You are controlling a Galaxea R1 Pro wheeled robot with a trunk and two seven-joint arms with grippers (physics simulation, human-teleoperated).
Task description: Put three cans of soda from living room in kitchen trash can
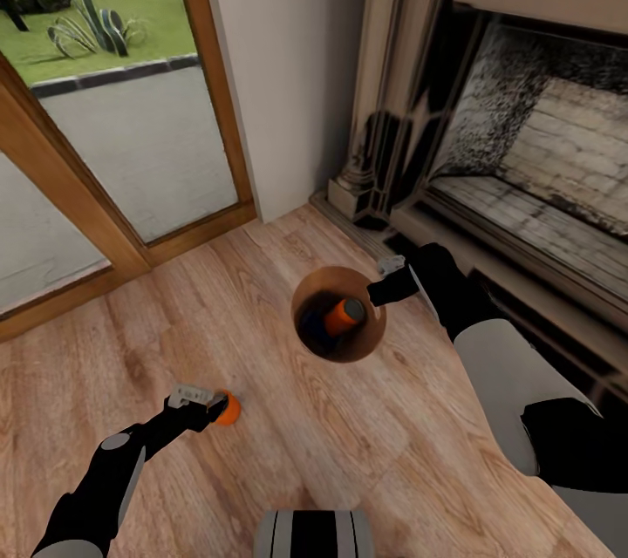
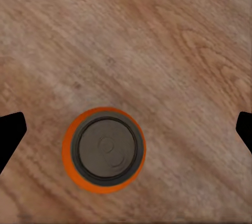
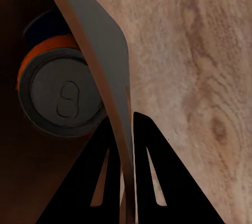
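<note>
Right gripper (image 1: pixel 381 278) is pinched closed on the rim of the trash can (image 1: pixel 371 340), one finger inside the wall and one outside, the bin standing on bare wood floor (image 1: pixel 262 314) just before the stone fireplace (image 1: pixel 523 131), with open boards toward the wood-framed glass door (image 1: pixel 131 131). Inside its copper-brown tapered bowl lies an orange soda can (image 1: pixel 343 315) with a dark can (image 3: pixel 42 27) partly hidden behind it. Left gripper (image 1: pixel 202 399) hangs spread wide over a second orange can (image 2: pixel 103 149) standing upright on the grained planks, fingers (image 2: pixel 10 132) apart from it on both sides.
</note>
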